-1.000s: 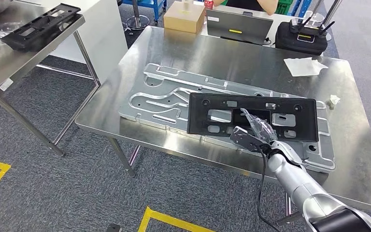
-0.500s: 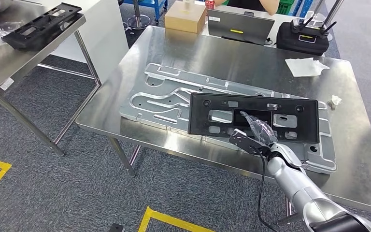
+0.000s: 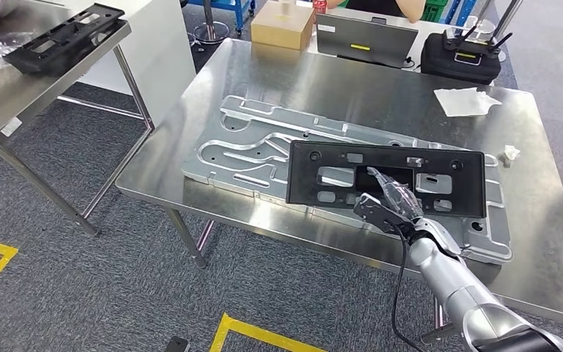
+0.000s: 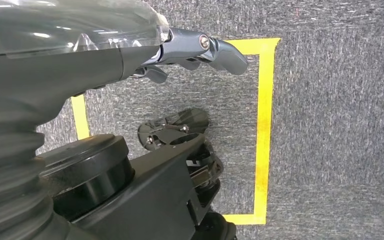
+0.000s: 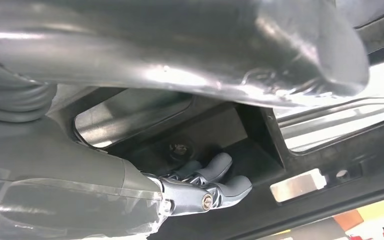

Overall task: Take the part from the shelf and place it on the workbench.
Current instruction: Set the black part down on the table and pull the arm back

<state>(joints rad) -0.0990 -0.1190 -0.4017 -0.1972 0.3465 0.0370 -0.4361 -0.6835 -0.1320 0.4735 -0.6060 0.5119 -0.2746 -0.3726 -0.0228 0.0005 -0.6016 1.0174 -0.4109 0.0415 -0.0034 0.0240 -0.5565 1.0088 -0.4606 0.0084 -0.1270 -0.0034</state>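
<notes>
I see the black part (image 3: pixel 383 178), a flat rectangular plastic frame with cut-outs, lying on the steel desk (image 3: pixel 337 95). It rests on top of a large grey metal plate (image 3: pixel 249 150) with routed channels, covering that plate's end toward 3 o'clock. In the head view the part sits at about 4 o'clock from the desk's centre, near the desk's front edge.

The right robot hand (image 3: pixel 390 202) is open over the part at the middle of its near long edge. Its fingers (image 3: pixel 381 181) reach over the edge into the central rectangular opening. In the right wrist view the fingertips (image 5: pixel 220 175) curl against the dark inner wall of that opening, with the thumb (image 5: pixel 280 55) above the part's face. The silver right arm (image 3: pixel 458 286) enters from 5 o'clock.

The left robot hand (image 4: pixel 195 50) hangs above grey carpet (image 4: pixel 330 100) marked with yellow tape (image 4: pixel 263 130). It holds nothing, and its fingers are lightly bent and apart.

At 12 o'clock on the desk I note a cardboard box (image 3: pixel 282 24) and a laptop (image 3: pixel 366 40). A black case (image 3: pixel 462 57) stands at 1 o'clock, with a crumpled white cloth (image 3: pixel 465 100) near it. A second black frame (image 3: pixel 62 38) lies on a separate steel shelf (image 3: pixel 15 95) at 10 o'clock.
</notes>
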